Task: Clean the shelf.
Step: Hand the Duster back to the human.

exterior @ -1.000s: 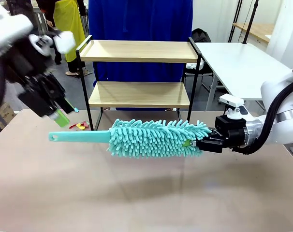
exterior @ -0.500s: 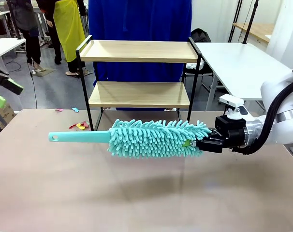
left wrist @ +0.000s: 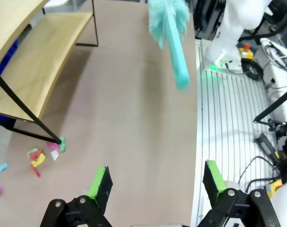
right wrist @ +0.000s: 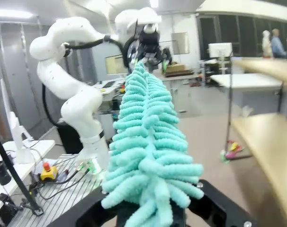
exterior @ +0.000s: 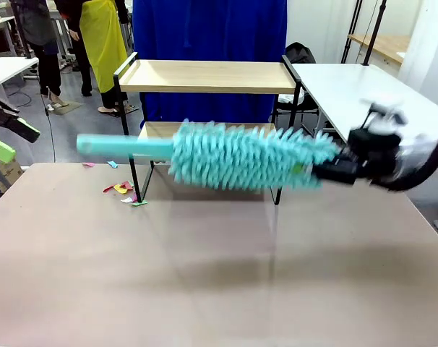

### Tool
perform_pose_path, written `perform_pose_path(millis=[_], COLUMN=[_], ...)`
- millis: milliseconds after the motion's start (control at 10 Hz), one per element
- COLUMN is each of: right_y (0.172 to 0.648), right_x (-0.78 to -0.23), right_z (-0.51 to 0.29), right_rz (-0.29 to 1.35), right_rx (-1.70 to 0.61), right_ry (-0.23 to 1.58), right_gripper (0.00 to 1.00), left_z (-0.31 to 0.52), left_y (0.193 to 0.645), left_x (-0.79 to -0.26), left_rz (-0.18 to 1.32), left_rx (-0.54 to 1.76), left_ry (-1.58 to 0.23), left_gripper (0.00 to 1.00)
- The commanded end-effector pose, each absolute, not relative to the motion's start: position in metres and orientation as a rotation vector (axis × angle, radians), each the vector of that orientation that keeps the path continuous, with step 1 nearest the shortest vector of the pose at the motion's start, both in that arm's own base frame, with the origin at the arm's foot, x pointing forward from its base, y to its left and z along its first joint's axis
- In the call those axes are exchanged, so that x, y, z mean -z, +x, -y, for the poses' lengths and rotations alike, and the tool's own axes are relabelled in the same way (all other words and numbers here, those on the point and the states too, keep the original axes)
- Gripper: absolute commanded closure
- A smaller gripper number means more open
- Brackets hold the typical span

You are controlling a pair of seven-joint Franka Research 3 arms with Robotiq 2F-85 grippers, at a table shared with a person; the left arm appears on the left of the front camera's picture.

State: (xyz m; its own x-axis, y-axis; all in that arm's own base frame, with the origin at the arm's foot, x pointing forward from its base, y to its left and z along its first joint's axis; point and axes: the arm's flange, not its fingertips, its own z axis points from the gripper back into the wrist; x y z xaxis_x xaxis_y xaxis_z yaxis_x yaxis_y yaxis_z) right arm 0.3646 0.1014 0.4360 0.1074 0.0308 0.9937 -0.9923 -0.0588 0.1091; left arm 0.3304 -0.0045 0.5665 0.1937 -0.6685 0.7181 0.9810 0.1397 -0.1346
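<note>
- teal chenille duster (exterior: 241, 154) hangs level above the tan table (exterior: 204, 275), its fluffy head in the middle of the front view and its plain handle pointing toward the robot's left.
- right gripper (exterior: 327, 172) grips the duster at the end of the fluffy head; it is blurred in the front view, so the exact finger contact is hard to make out, but the duster clearly hangs from it.
- in the right wrist view the duster (right wrist: 148, 146) rises straight up from between that gripper's black fingers, which close on its base.
- the shelf (exterior: 208, 108) stands at the far edge of the table, behind the duster; the fluffy head covers most of the lower wooden board, and the upper board lies bare above it.
- whether the duster touches the lower board or only passes in front of it, i cannot tell.
- in the left wrist view the shelf (left wrist: 34, 61) sits at upper left, one black leg planted on the table beside the scraps.
- left gripper (left wrist: 155, 182) has its jaws wide apart with nothing between the green pads, hovering over the table well away from the shelf; in the front view its fingers show at the far left edge.
- small coloured paper scraps (exterior: 123, 191) lie on the table by the shelf's front left leg.
- people stand in the background at upper left, one in a yellow apron (exterior: 103, 32).
</note>
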Motion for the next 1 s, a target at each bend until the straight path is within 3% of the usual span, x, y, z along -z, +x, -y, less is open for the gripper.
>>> perform_pose_path(millis=[0,200,400,700,900], right_y=[0.335,0.326,0.322,0.326,0.330], right_x=[-0.511,-0.565,-0.583,-0.574,-0.558], right_z=[-0.089,-0.059,-0.026,0.028,0.052], right_rz=[1.201,1.389,1.520,1.570,1.556], right_rx=[-1.096,-0.852,-0.621,-0.279,-0.167], right_ry=[1.078,0.914,0.713,0.418,0.321], right_gripper=[0.83,0.83,0.83,0.83,0.83], left_z=[0.003,0.003,0.003,0.003,0.003], left_y=[0.329,0.329,0.329,0.329,0.329], left_x=[-0.569,-0.569,-0.569,-0.569,-0.569], left_rz=[0.590,0.590,0.590,0.590,0.590], left_rx=[1.282,1.282,1.282,1.282,1.282], left_ry=[-0.701,-0.701,-0.701,-0.701,-0.701], left_gripper=[0.00,0.00,0.00,0.00,0.00])
